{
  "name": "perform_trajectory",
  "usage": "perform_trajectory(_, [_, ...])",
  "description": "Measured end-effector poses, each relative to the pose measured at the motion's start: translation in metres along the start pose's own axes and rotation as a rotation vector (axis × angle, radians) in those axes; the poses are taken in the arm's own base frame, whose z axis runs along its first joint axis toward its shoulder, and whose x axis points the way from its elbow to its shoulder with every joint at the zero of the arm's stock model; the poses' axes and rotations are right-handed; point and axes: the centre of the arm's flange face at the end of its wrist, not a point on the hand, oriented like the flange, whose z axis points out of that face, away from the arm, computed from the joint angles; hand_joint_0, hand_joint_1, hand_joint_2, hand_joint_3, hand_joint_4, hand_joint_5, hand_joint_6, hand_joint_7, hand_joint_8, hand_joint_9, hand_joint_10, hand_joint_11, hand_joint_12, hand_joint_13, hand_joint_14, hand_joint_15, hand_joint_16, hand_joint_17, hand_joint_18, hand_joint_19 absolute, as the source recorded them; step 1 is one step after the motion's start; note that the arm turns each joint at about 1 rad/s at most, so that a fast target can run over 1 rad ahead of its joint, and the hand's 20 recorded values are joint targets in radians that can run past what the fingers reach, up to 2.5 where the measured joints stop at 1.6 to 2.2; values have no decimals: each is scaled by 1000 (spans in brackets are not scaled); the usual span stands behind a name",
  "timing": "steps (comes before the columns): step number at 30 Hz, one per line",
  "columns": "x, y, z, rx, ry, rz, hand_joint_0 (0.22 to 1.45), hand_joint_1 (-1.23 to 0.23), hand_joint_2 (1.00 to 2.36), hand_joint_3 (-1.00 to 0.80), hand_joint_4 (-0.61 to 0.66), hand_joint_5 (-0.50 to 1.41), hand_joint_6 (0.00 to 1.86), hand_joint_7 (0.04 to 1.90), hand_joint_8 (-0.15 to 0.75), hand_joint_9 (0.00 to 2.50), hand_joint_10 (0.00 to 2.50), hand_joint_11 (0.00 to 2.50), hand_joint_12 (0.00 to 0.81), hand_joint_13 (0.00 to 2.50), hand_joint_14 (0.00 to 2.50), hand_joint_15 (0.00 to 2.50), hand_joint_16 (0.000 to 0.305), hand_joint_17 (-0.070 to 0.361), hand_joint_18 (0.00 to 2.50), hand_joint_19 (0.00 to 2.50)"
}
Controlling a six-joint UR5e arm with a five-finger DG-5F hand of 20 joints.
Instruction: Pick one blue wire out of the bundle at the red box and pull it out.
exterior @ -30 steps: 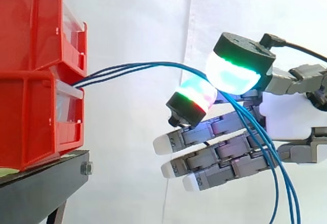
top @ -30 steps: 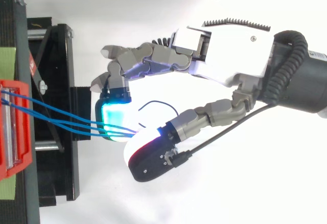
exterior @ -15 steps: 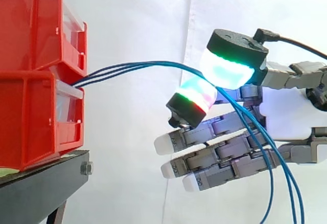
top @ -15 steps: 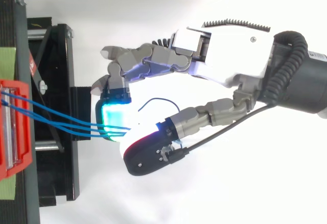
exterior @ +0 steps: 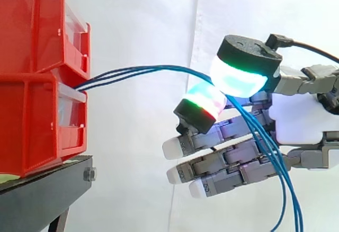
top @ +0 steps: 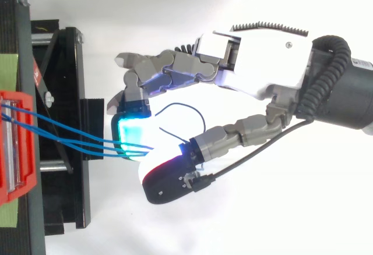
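Two stacked red plastic bins (exterior: 32, 83) sit at the left on a black metal stand (exterior: 42, 189), both cut off by the left edge of the side view. A bundle of thin blue wires (exterior: 137, 71) comes out of the seam between the upper and lower bin; where they are fastened inside is hidden. They arc right, close together, into the hand (exterior: 296, 118).

There two glowing fingertips (exterior: 241, 78) are pressed against each other around the wires, the larger cyan-green one above a red-and-green one, so the hand is pinching the bundle. From where I stand I cannot tell whether one wire or all of them are caught; from above, the wires (top: 70, 135) vanish under the pads. Past the pinch they drop across the front of the other fingers, which lie nearly straight and point left, and run off the bottom edge.

Between the bin fronts and the fingertips lies an open stretch before the white curtain (exterior: 143, 9), crossed by the wires.
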Motion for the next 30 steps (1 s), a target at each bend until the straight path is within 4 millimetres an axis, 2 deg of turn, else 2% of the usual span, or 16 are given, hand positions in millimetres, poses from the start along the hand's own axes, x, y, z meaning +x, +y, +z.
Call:
perform_trajectory(2, [0,0,0,-1,0,0,783,-930,1010,-390,47,-208,881,1238,251,400,16,382,371,0,0,0,58,131,0,228])
perform_trajectory(5, [0,0,0,-1,0,1,721,-915,1009,-414,106,-203,868,1246,243,400,15,357,374,0,0,0,58,130,0,220])
perform_trajectory(8, [0,0,0,-1,1,1,637,-851,1004,-455,93,-180,848,1236,238,411,13,316,366,0,0,0,56,127,0,233])
perform_trajectory(12, [0,0,0,-1,1,1,594,-790,1011,-391,70,-150,814,1265,218,465,11,270,350,0,0,0,54,122,0,230])
perform_trajectory(17, [0,0,0,-1,1,1,629,-834,1022,-249,17,-150,832,1402,224,475,14,312,344,0,0,0,53,120,0,230])
perform_trajectory(18, [0,0,0,-1,1,1,640,-842,1022,-238,11,-168,866,1339,234,457,14,320,350,0,0,0,53,120,0,226])
perform_trajectory(20, [0,0,0,-1,1,1,675,-866,1022,-225,17,-201,882,1324,246,403,14,340,363,0,0,0,56,126,0,226])
perform_trajectory(21, [0,0,0,-1,1,1,700,-880,1023,-214,61,-217,880,1264,244,374,15,348,366,0,0,0,57,127,0,227])
perform_trajectory(28, [0,0,0,-1,1,1,772,-904,1013,-359,86,-229,881,1178,233,346,17,360,367,0,0,0,58,130,0,237])
perform_trajectory(30, [0,0,0,0,1,1,759,-914,1000,-493,81,-228,880,1142,231,344,15,371,366,0,0,0,58,130,0,216])
